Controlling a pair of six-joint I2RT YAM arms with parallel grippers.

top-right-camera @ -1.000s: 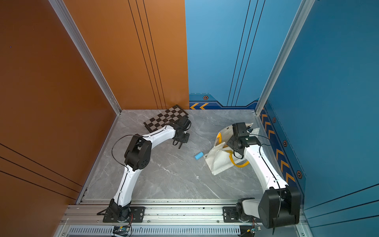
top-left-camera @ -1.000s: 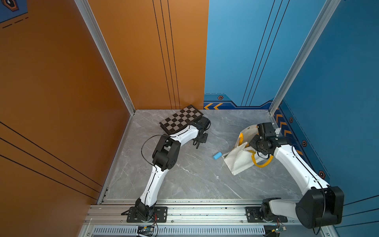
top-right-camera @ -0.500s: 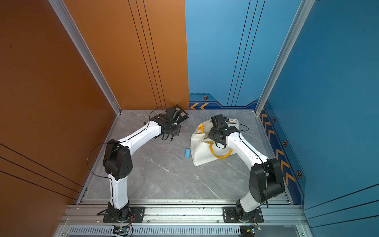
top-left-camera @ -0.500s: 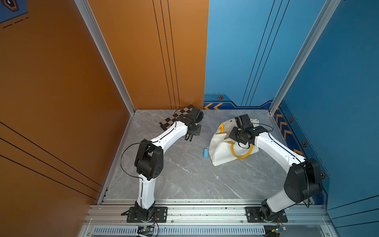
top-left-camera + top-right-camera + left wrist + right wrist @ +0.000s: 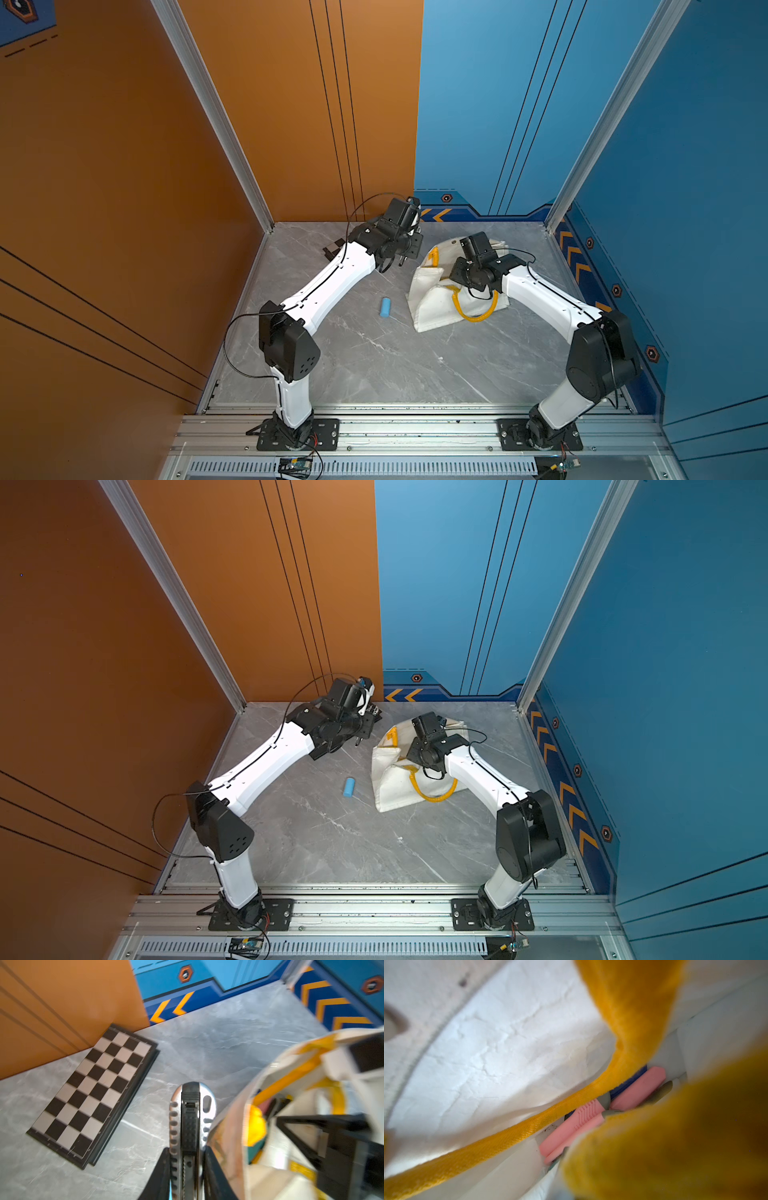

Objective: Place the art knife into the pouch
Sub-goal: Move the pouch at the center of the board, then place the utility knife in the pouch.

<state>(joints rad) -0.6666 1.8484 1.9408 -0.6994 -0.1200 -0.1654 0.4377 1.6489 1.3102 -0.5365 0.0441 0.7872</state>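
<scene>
Mostly the trouble is what cannot be seen: in both top views the left arm covers the chessboard, and the art knife is too small there to pick out under the black wrist. The left wrist view shows it plainly, clamped between the two fingers of the left gripper, though its gripped end is cut off at the frame's edge and no blade shows. The right gripper sits low at the mouth of the pouch, hidden beneath its own wrist. Its jaws are together, but whether cloth is pinched between them cannot be told. Its wrist view is crowded by a blurred yellow handle close to the lens, with pink items partly showing deeper inside the pouch. The knife's long axis runs straight out in line with the fingers, slider face to the camera. Its rounded silver end leads, aimed down at the grey table between the chessboard on the left and the pouch's open rim just to the right. The knife is outside the pouch, held above the table. A small blue cylinder lies on the table left of the pouch, nearer than the left gripper.
</scene>
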